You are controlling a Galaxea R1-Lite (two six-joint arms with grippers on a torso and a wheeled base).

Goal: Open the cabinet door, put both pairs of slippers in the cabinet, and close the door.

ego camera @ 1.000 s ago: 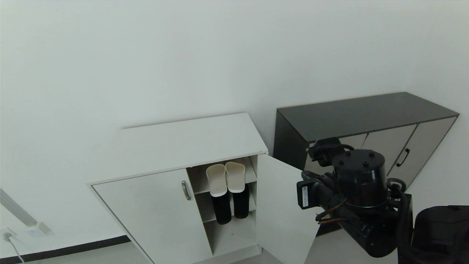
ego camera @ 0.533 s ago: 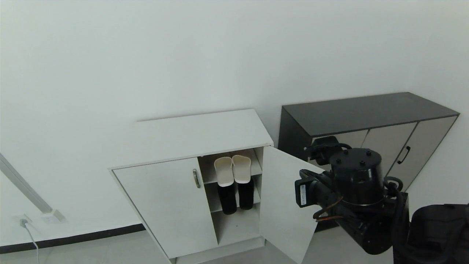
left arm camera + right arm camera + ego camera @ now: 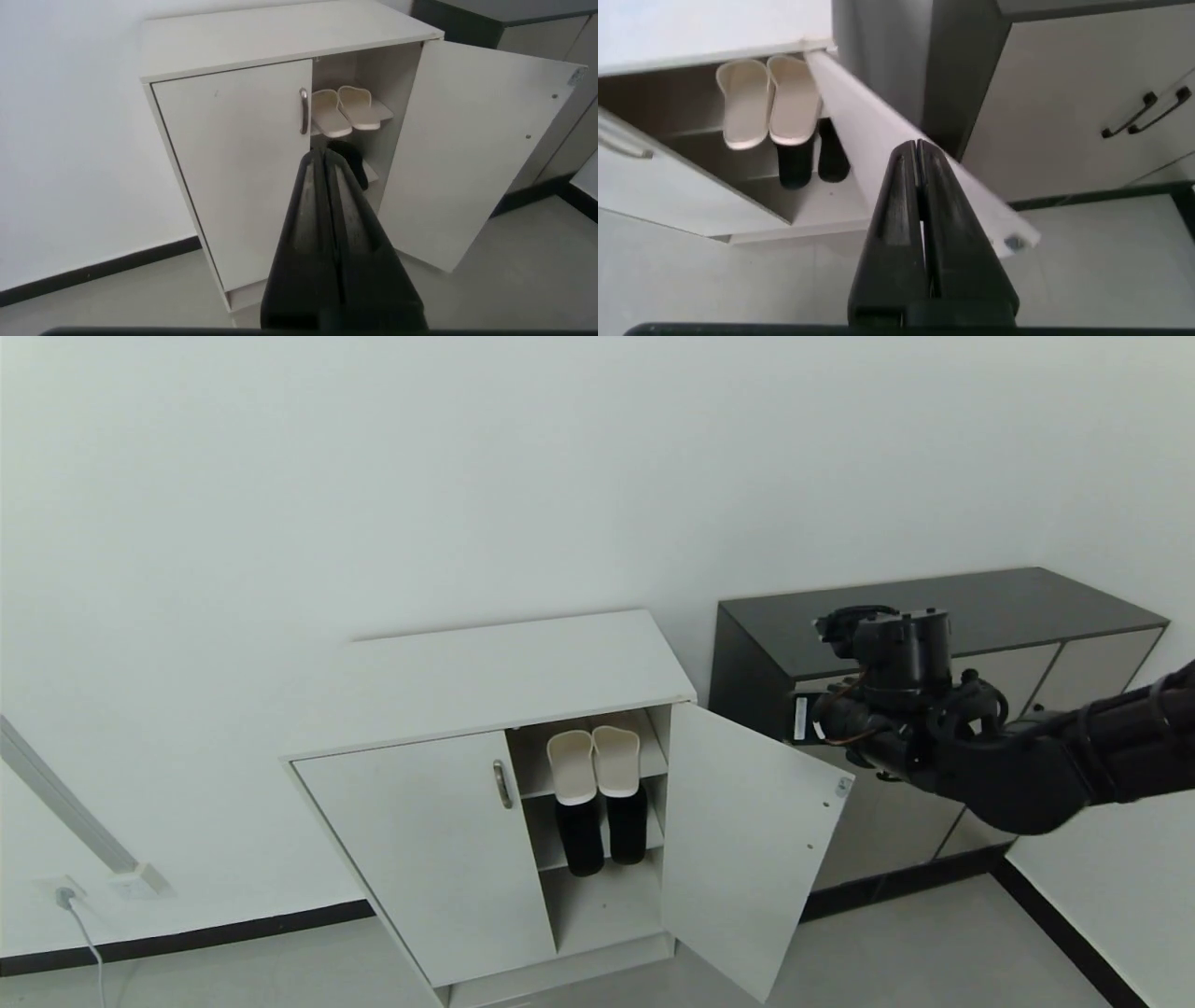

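Two pairs of slippers: the cream foam slippers (image 3: 595,763) lie side by side on the upper shelf of the cabinet. The black slippers (image 3: 602,831) sit on the shelf just below, directly under the cream pair.
Cabinet: the low white wooden cabinet (image 3: 504,672) stands on a grey floor against a white wall, and both pairs are inside its right half.
Right-hand door: the flat white right-hand door (image 3: 747,840) stands wide open, swung outward toward the robot's right.
Left-hand door: the white left-hand door (image 3: 420,859) is closed, with a curved metal handle (image 3: 501,784) near its inner edge.
Left tool: the black left tool (image 3: 320,161) is clenched with nothing between its fingers. It points at the cabinet front, well apart from it.
Right tool: the black right tool (image 3: 918,149) is also pressed closed and empty. It sits over the top edge of the open door, and contact cannot be told.
Right arm: the black right arm (image 3: 1008,761) reaches in beside the open door.
Neighbour: a dark grey cabinet (image 3: 934,611) with pale doors stands just beside the white one.
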